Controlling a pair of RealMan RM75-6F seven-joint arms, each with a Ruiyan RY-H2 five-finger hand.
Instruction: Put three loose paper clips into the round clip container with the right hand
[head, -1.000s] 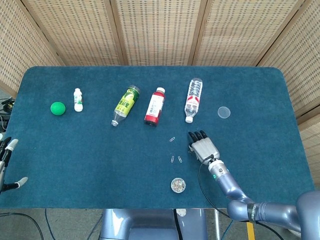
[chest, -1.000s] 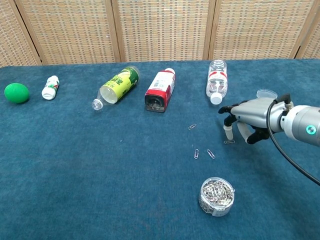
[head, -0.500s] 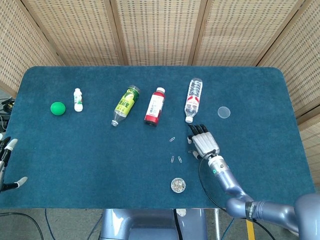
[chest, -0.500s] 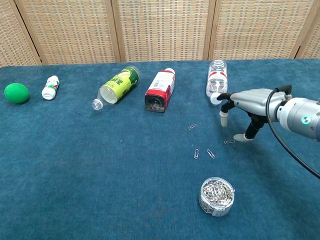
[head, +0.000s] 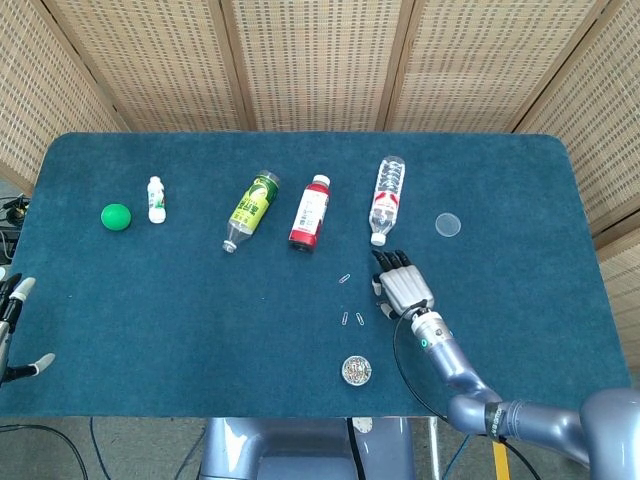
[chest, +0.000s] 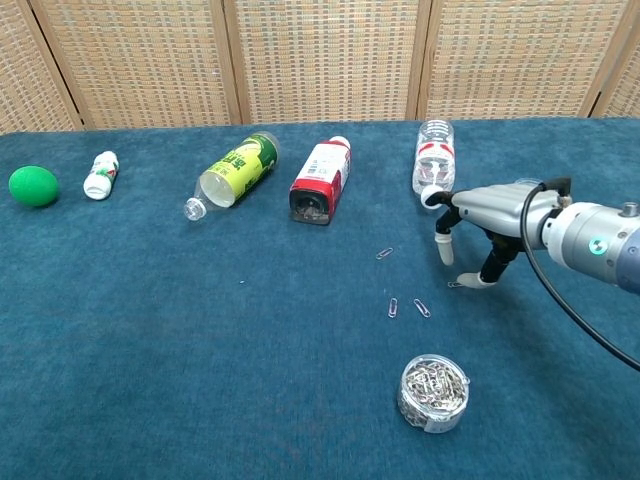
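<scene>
Woven cane screen (head: 320, 60) with wooden frames is standing behind the table (head: 150, 300), panels angling in at both sides. Dark teal felt is covering the tabletop. Even light, no hard shadows. Cables (head: 20, 432) are trailing below the front edge, left.

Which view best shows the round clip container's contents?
The chest view: the round clip container appears large, clear-walled and visibly full of clips. The head view shows it only as a small disc at the table's near edge.
</scene>
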